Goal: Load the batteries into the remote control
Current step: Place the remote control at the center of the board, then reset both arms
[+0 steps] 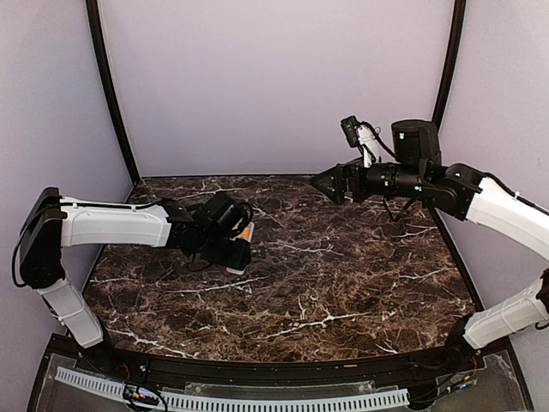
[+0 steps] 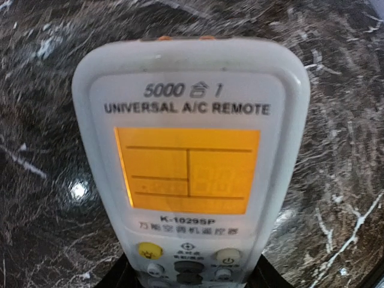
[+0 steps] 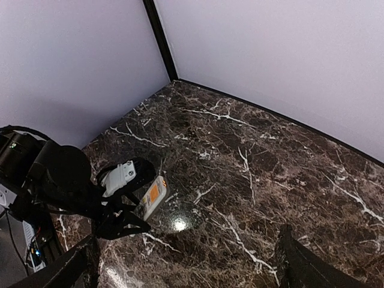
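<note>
Remote control (image 2: 192, 162) in left jaws, well inside table (image 1: 343, 283) edges

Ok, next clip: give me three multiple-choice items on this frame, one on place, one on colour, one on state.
1. Where is the remote control? A. lying loose B. in the left tool C. out of view
2. What colour is its display? A. orange B. green C. blue
3. How is the right tool? A. shut on an object B. shut, empty C. open, empty
Answers: 1 B, that tool grips its lower end; 2 A, the display glows orange; 3 C, its jaws stand wide apart, nothing between.
</note>
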Controlling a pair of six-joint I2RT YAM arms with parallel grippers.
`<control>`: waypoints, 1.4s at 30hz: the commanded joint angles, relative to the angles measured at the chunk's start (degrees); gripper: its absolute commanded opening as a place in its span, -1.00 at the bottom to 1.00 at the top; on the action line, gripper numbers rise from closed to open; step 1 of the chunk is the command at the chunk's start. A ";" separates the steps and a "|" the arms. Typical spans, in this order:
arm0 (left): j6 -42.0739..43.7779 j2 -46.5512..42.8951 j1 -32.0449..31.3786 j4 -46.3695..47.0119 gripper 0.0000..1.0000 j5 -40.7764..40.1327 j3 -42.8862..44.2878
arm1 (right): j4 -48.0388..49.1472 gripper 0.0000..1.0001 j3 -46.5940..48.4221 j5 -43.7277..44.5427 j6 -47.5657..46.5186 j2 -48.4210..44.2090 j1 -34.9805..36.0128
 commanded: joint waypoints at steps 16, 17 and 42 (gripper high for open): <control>-22.81 15.43 3.11 -20.25 0.23 2.42 6.23 | -6.20 0.97 -3.88 6.69 -4.11 -2.01 -0.25; -22.79 15.51 3.13 -20.13 0.32 2.99 6.28 | -6.22 0.97 -3.82 6.76 -4.19 -2.00 -0.21; -15.10 -14.62 21.63 -15.51 0.69 -20.05 -2.97 | -1.56 0.97 -24.91 -6.61 11.91 -15.59 -37.14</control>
